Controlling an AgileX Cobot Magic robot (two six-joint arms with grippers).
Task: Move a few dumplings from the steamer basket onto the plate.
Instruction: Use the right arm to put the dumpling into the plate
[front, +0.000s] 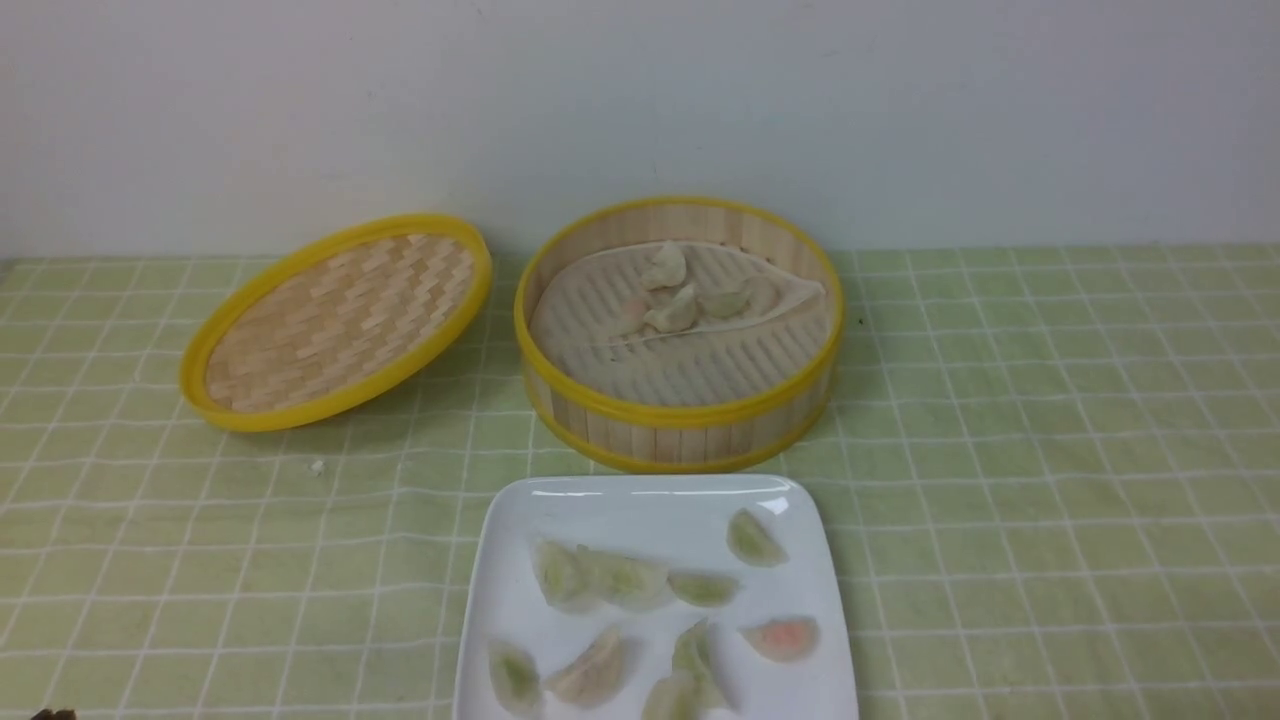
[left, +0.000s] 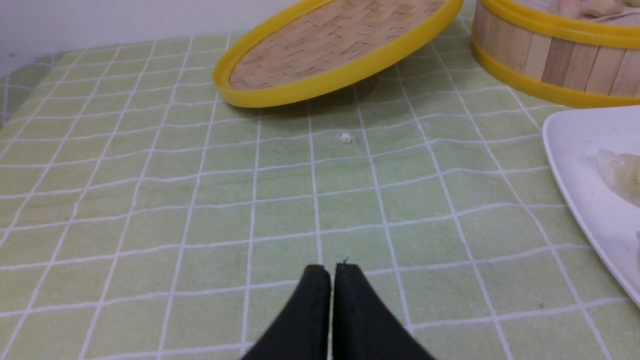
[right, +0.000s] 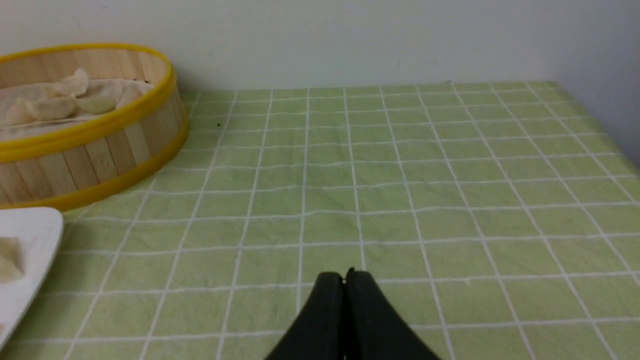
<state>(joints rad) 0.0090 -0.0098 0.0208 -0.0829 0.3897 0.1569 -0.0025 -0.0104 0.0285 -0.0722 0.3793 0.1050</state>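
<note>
With both the left gripper (left: 332, 267) and right gripper (right: 344, 274) sitting clenched and empty, soft, slippery-looking dumplings (front: 672, 312) are waiting in the basket (front: 680, 415), likely needing gentle pinches across their plump middles.

The steamer basket (front: 680, 420) is sitting upright on the tabletop (front: 1050, 450), a deep round tub of pale bamboo slats with yellow rims, its pale perforated liner sheet (front: 690, 350) lying rumpled inside. A small cluster of dumplings (front: 690, 295) is resting on the liner toward the back (three or four, hard to count). Just in front of the basket, nearly touching it, the glossy white plate (front: 510, 600) is lying flat, carrying about eight crescent dumplings (front: 620, 580) with translucent pleated skins, most tinted greenish, one pinkish dumpling (front: 782, 638) lying near the right edge.
</note>
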